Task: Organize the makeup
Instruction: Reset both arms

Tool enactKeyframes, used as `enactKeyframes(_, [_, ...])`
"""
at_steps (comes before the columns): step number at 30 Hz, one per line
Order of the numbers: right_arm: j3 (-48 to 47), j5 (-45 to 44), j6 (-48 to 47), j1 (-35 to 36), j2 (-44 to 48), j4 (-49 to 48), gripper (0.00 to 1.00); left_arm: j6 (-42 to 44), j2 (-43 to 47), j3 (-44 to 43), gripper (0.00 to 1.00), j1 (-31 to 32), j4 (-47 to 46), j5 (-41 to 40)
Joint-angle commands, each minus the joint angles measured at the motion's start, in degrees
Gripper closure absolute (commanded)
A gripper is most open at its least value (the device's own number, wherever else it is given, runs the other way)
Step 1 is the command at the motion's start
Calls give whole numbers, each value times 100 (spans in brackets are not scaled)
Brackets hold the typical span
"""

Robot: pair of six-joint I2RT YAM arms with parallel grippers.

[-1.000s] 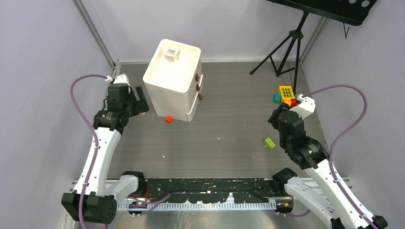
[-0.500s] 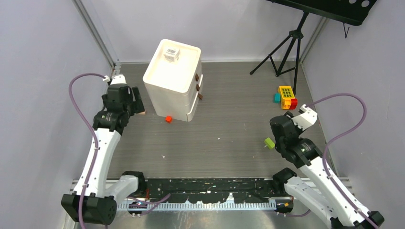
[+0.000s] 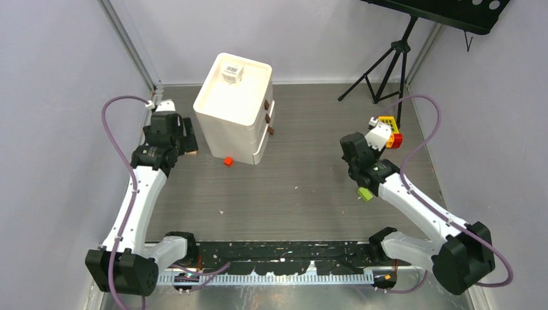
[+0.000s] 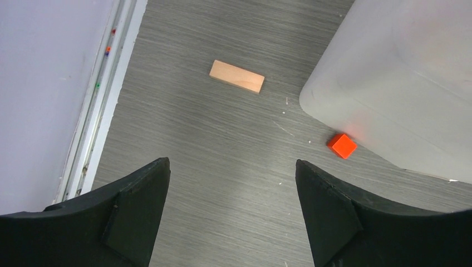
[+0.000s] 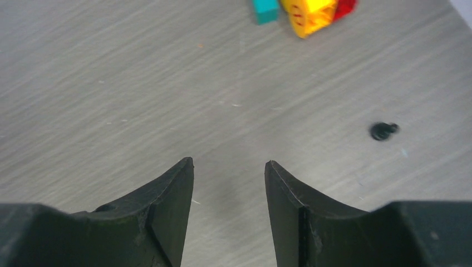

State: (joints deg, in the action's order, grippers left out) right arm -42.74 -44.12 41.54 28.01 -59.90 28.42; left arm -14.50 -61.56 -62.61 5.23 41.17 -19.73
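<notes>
A light wooden block, a flat rectangular piece, lies on the grey floor ahead of my left gripper [image 4: 232, 167]. That gripper is open and empty, close to the left side of the white drawer organizer [image 3: 232, 116]. A clear barcoded box [image 3: 232, 72] rests on top of the organizer. My left gripper [image 3: 189, 139] hovers between the left wall and the organizer. My right gripper [image 3: 351, 147] is open over bare floor right of centre, nothing between its fingers [image 5: 178, 189]. No makeup shows.
A small red cube [image 4: 341, 146] sits at the organizer's front corner [image 3: 227, 161]. Yellow and red toy blocks [image 3: 388, 129] and a teal block [image 5: 265, 10] lie at the right. A green block [image 3: 366, 194] lies under the right arm. A tripod [image 3: 388, 64] stands behind.
The right arm has come down and shifted a little to the left. The left gripper has barely shifted beside the organizer.
</notes>
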Motion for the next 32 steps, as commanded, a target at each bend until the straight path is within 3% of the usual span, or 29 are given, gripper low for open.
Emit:
enactKeyframes(1, [-613,664,-750,-12,-571,-1152,45,12,230,184,15,13,-471,297])
enactKeyframes(7, [-1190,1565,-1118,-15,-1203,-1141,42,-45,584,483,12,14,-825,535])
enactKeyframes(13, [-1003,1713,-1349,-16,-770,-940,26,-27,781,585,1,13,-899,596])
enactKeyframes(18, [-748,1596,-1383,-19,-356,-930,18,-32,745,547,0,15,-913,707])
enactKeyframes(25, [-228,1323,-1434,-18,77,-1161,15,-35,788,400,0,13,-727,727])
enactKeyframes(32, [-121,1386,-785,-23,193,-1171,15,-87,891,343,0,13,-584,689])
